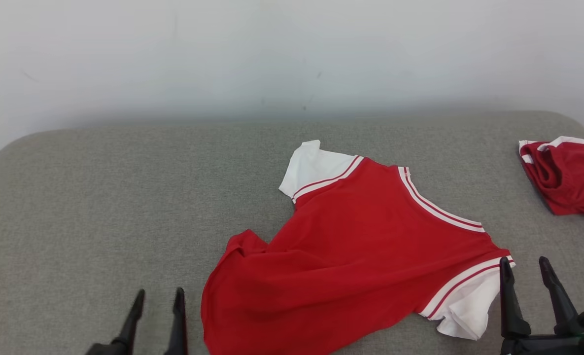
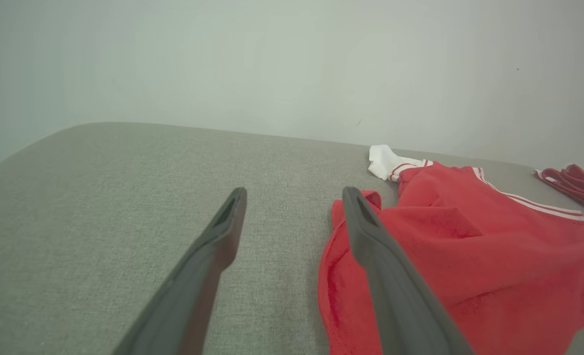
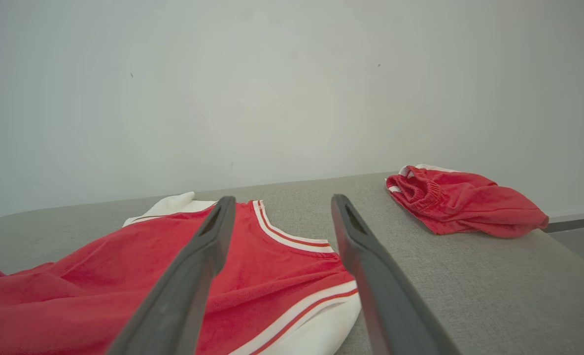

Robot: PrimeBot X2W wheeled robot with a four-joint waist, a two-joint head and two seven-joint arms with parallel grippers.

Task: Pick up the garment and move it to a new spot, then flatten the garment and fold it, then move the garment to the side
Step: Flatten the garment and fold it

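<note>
A red shirt with white sleeves and striped trim (image 1: 360,246) lies spread on the grey table (image 1: 99,207), rumpled along its lower left hem, collar toward the right. My left gripper (image 1: 158,296) stands open at the lower left, just left of the shirt's hem (image 2: 341,276), holding nothing. At the lower right my right gripper (image 1: 524,264) is open beside the near white sleeve (image 1: 469,305). In the right wrist view that sleeve (image 3: 316,330) lies between and below the fingers, and the collar trim (image 3: 287,231) runs ahead.
A second red garment with white trim (image 1: 567,177) lies bunched at the table's far right edge, also in the right wrist view as a red bundle (image 3: 464,202). A pale wall (image 1: 292,59) stands behind the table. Bare grey surface stretches to the left (image 2: 99,207).
</note>
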